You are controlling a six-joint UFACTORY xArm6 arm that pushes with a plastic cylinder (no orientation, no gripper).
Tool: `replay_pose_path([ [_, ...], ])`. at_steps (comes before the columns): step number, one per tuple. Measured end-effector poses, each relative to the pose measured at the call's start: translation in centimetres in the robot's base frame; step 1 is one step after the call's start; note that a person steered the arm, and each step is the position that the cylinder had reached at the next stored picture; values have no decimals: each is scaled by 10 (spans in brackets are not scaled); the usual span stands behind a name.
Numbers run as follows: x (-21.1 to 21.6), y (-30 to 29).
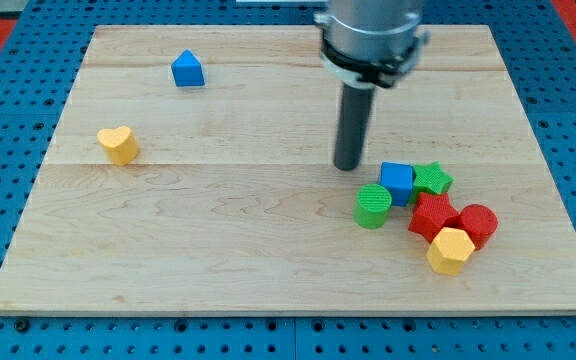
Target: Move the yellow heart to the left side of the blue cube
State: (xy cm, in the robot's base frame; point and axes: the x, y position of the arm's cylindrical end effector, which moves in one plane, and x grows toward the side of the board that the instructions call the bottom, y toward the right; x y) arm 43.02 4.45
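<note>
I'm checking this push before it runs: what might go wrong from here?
1. My tip sits far from the yellow heart, so it needs a long trip round behind it.
2. The blue cube touches the green cylinder and green star; an arriving heart may nudge them.

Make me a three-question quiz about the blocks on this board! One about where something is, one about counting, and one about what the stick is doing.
1. Where is the yellow heart?
A. the view's left
B. the view's right
C. under the rod

2. How many blue blocks are there?
A. one
B. two
C. four

3. Is my tip touching the yellow heart?
A. yes
B. no, it is far away

Answers:
1 A: the heart sits alone near the board's left edge.
2 B: a blue house-shaped block near the top and the blue cube in the cluster.
3 B: my tip is just up-left of the blue cube, far right of the heart.
</note>
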Motion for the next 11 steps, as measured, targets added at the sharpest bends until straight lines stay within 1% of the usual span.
replay_pose_path([
  [1, -13, -59],
  [2, 52, -105],
  [3, 44, -196],
  [4, -3, -279],
  [5, -9, -256],
  [6, -30, -289],
  [7, -43, -343],
  [8, -58, -294],
  [9, -57, -259],
  [10, -83, -299],
  [11, -97, -290],
])
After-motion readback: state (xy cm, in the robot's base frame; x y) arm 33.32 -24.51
